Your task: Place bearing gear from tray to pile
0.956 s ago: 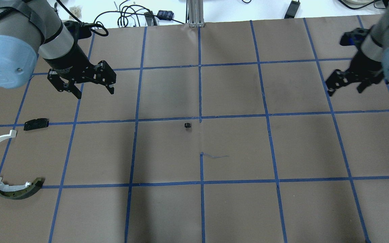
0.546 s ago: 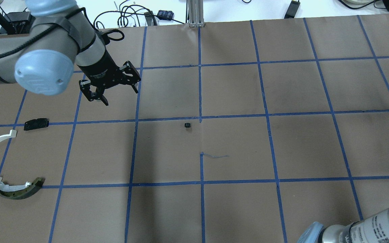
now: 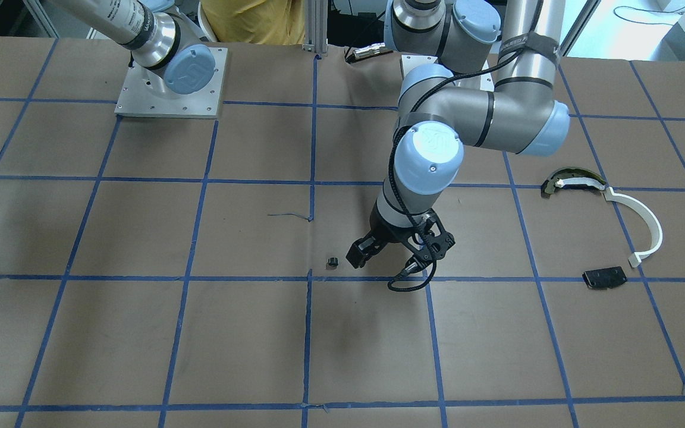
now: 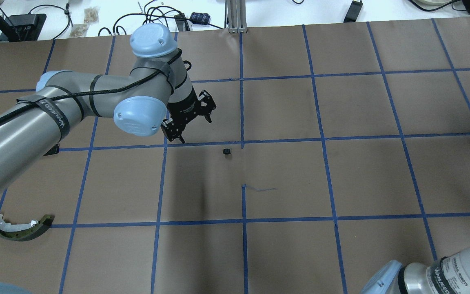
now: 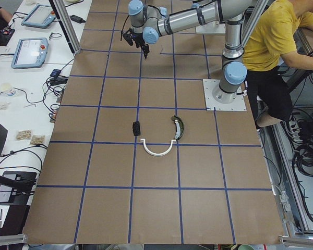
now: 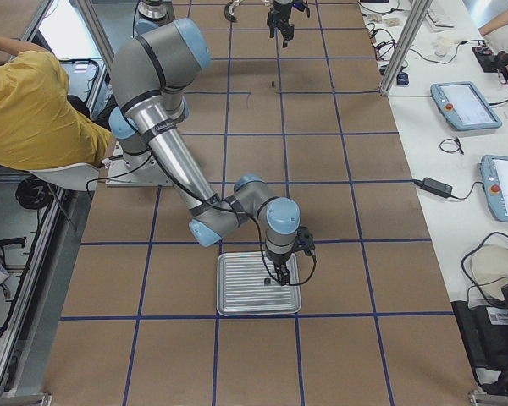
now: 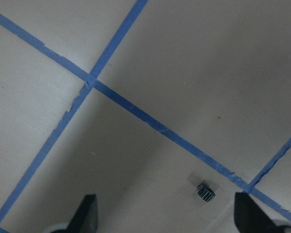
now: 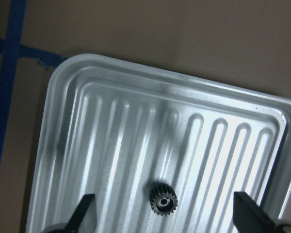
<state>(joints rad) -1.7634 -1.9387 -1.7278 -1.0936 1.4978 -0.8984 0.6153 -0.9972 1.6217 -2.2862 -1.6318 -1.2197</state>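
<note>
From the front, my left gripper (image 3: 385, 266) hangs low over the table (image 3: 140, 333) with its fingers apart. A loose gear (image 3: 333, 261) lies on the paper just beside it. The pile is well off to that arm's side: shoe (image 3: 556, 180), arc (image 3: 654, 229) and plate (image 3: 604, 277).

Overhead, the loose gear sits near a tape crossing, apart from the left gripper, and the left arm covers most of the pile.

In the left-end view the arc lies between the plate and the shoe, one end touching the shoe.

In the right-end view my right gripper (image 6: 278, 275) hovers over the tray (image 6: 237, 311).

On the left wrist camera both fingertips are spread wide, with the loose gear on bare paper ahead of them, nearer the right-hand tip.

On the right wrist camera the tray gear (image 8: 162, 200) lies flat on the ribbed tray floor between the spread fingertips, and neither tip touches it.
</note>
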